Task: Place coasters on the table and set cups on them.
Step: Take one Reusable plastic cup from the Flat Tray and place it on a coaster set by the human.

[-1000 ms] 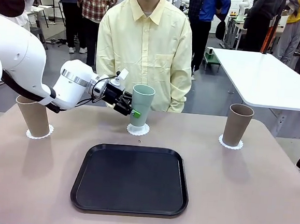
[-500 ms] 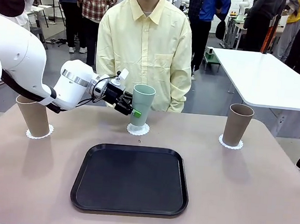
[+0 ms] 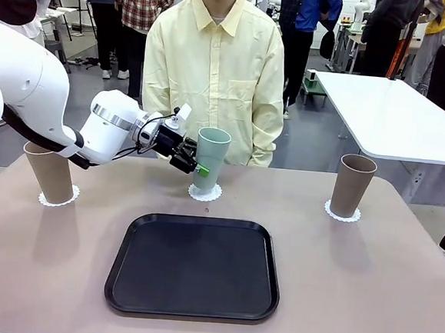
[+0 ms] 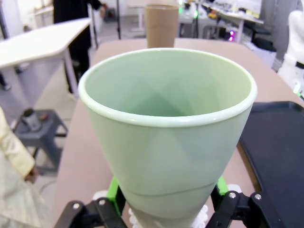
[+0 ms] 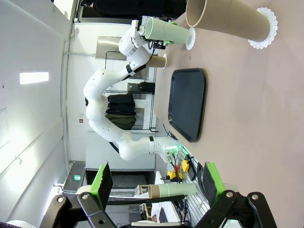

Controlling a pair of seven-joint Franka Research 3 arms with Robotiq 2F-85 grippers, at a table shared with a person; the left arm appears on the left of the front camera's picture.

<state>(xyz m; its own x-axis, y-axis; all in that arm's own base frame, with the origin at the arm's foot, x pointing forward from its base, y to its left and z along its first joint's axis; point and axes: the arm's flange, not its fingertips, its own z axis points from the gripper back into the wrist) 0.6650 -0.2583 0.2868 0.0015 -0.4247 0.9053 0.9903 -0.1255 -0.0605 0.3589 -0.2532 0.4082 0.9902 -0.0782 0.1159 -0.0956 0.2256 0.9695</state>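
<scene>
While clamped, mint-green cup fills left claw.

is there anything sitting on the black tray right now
No, the black tray lies bare, while the green cup is held just above its coaster and both brown cups stand on coasters beyond it.

A mint-green cup is held just above its coaster and two taupe-brown cups stand on white, lacy-edged coasters. The table is beige-pink, the tray black. The person's shirt is pale yellow.
</scene>
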